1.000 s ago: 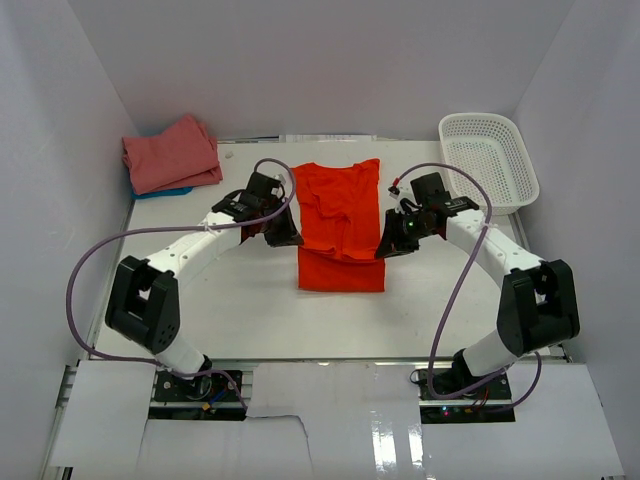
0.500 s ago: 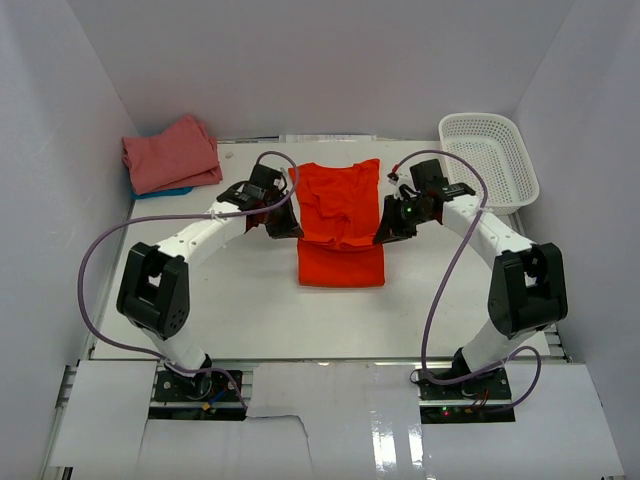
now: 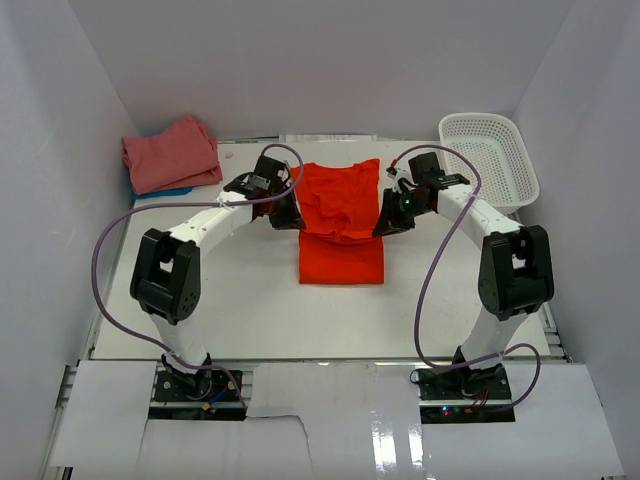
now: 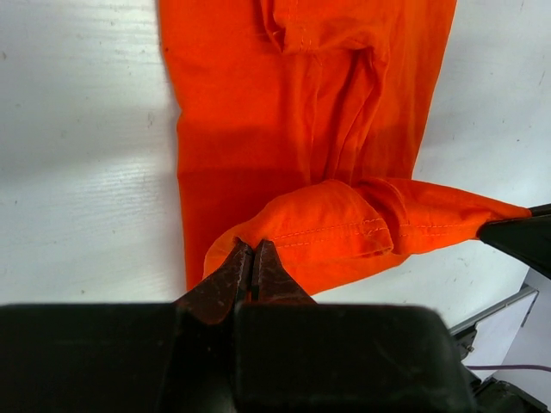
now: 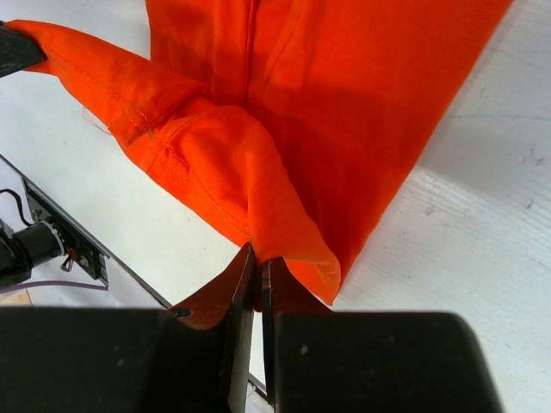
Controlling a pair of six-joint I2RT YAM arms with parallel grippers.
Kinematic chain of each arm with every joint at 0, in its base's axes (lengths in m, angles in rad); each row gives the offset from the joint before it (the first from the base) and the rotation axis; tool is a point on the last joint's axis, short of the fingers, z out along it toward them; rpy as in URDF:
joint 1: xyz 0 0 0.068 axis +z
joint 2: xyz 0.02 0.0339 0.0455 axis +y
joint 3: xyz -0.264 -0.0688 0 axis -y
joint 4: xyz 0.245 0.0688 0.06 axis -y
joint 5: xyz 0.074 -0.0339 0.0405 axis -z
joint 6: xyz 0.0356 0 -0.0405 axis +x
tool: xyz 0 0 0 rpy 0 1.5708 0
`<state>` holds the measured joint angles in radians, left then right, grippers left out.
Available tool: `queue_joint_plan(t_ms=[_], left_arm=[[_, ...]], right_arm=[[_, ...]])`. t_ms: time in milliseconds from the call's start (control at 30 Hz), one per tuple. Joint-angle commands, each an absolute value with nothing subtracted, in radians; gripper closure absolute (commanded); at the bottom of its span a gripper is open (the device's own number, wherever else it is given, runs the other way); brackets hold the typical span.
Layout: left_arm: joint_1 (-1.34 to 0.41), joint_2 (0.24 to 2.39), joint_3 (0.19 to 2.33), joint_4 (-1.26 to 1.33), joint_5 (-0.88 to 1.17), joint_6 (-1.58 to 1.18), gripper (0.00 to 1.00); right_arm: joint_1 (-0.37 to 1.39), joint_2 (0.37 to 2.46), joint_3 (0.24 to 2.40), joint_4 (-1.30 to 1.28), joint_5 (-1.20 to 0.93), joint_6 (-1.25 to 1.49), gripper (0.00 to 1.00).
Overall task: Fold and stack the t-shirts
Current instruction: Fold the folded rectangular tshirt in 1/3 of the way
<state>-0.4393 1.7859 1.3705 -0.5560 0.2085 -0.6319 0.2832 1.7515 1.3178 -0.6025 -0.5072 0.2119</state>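
Left jaws: pinched shut on one end of a raised fold of the orange-red t-shirt (image 4: 293,129), with a stitched hem just past the tips.
Right jaws: pinched shut on the other end of the same fold, with cloth bunched right above the tips.
Raised fold: stretched from one pair of jaws to the other, lifted over the flat cloth beneath.
Orange-red t-shirt: in the middle of the tabletop (image 3: 230,300), between the two arms; long and narrow, near part flat, far part rumpled.
Arms: bent inward from either side, wrists at the shirt's left and right edges.
Salmon-pink t-shirt (image 3: 172,152): folded at the far left corner, well apart from the orange-red one.
Blue t-shirt (image 3: 165,192): only a sliver showing under the near edge of the salmon-pink one.
Basket (image 3: 490,160): white mesh, at the far right corner.
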Motion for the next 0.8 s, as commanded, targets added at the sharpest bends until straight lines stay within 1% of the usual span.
queue_joint_plan(t_ms=[0,300,767], left_arm=[[-0.430,1.796,1.414,-0.552,0.215,-0.612,1.00],[-0.422,1.851,1.437,-0.535,0.215,-0.606,1.00],[-0.410,1.934,1.453,-0.466,0.215,-0.626,1.00]], right_arm=[[0.270,1.776,1.379,-0.584,-0.537,0.189,0.92],[0.255,1.853,1.440,-0.580,-0.548,0.176,0.92],[0.232,1.942,1.453,-0.495,-0.560,0.172,0.92]])
